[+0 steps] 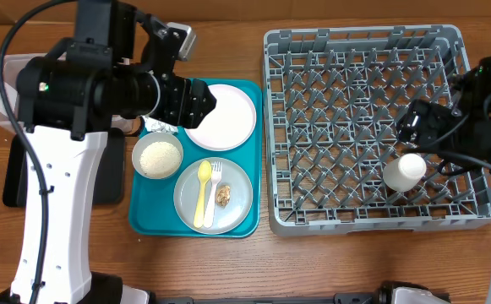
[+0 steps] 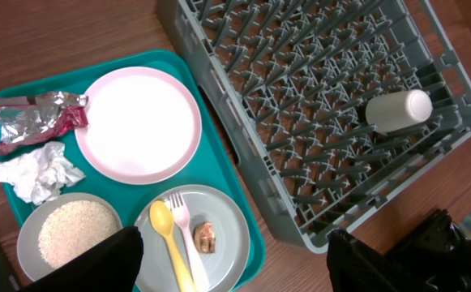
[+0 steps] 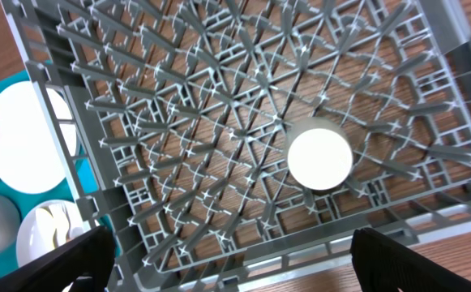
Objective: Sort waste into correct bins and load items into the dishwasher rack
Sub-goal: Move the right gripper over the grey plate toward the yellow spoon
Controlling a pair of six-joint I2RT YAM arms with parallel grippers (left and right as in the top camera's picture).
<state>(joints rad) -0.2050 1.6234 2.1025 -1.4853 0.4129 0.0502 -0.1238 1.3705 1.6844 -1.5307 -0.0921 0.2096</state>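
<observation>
A white cup [image 1: 405,171] sits among the pegs near the front right of the grey dishwasher rack [image 1: 363,221]; it also shows in the right wrist view [image 3: 320,158]. My right gripper [image 3: 235,268] is open and empty above it. On the teal tray are a white plate [image 2: 138,124], a bowl of rice [image 2: 69,234], and a pale grey plate [image 2: 235,219] with a yellow spoon [image 2: 170,243], a white fork [image 2: 185,235] and a brown scrap [image 2: 207,237]. A crumpled napkin [image 2: 32,173] and a red wrapper [image 2: 32,120] lie at the tray's far left. My left gripper [image 2: 235,272] is open and empty above the tray.
The teal tray [image 1: 139,221] lies left of the rack. A clear tub [image 1: 0,84] and a black tray [image 1: 15,181] sit at the far left, mostly hidden by my left arm. Bare wood runs along the table's front.
</observation>
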